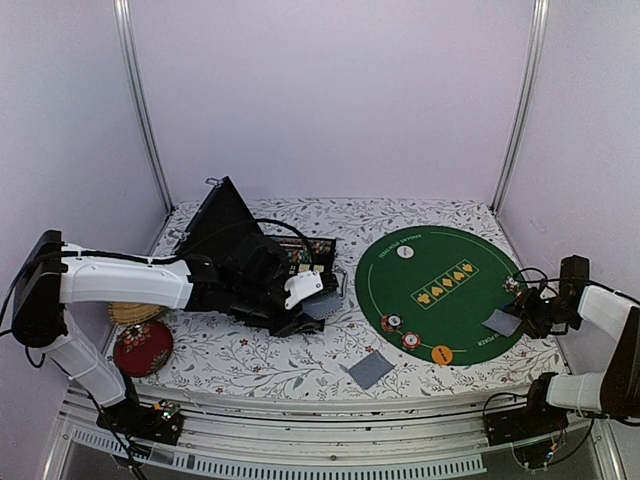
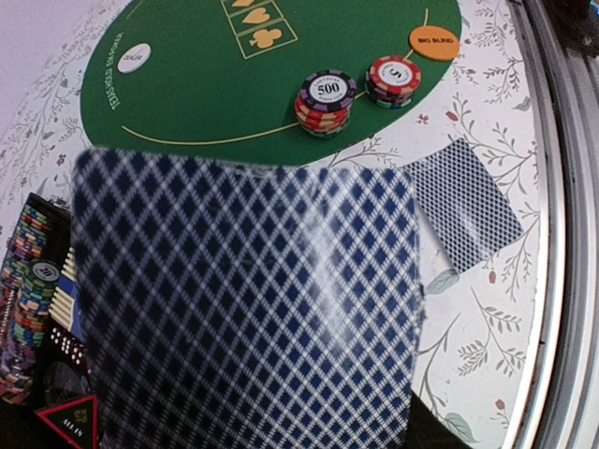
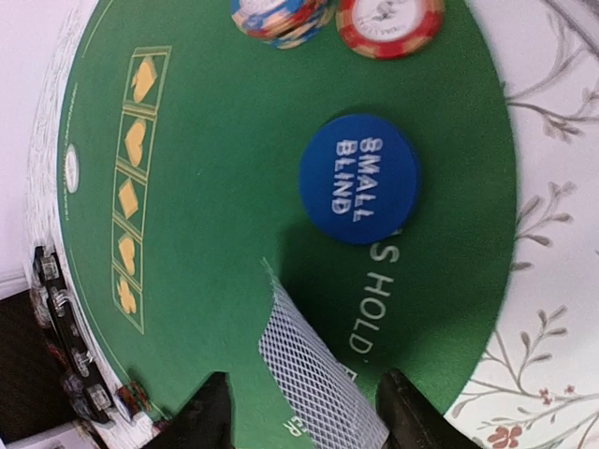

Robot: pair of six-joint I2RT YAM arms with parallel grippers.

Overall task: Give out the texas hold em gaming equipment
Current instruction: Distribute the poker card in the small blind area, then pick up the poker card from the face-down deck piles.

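My left gripper [image 1: 312, 298] hangs over the table beside the black case, shut on a deck of grey-blue-backed playing cards [image 2: 243, 309] that hides its fingers in the left wrist view. Another card [image 1: 370, 368] lies flat on the cloth in front of the mat. Two stacks of striped chips [image 2: 326, 101] stand at the near rim of the green mat [image 1: 445, 290], with an orange button [image 1: 441, 353], and a white button [image 1: 405, 252] lies at the mat's back left. My right gripper [image 3: 304, 382] stands open over the mat's right edge. A card [image 3: 318, 374] leans tilted between its fingers, touching neither. A blue small-blind button [image 3: 360, 178] lies just beyond.
The open black case [image 1: 235, 245] with its chip tray [image 1: 305, 255] stands at the back left, under my left arm. A red round cushion [image 1: 142, 348] and a golden disc [image 1: 135, 312] lie at the left. The table's front rail [image 1: 300, 410] runs close to the loose card.
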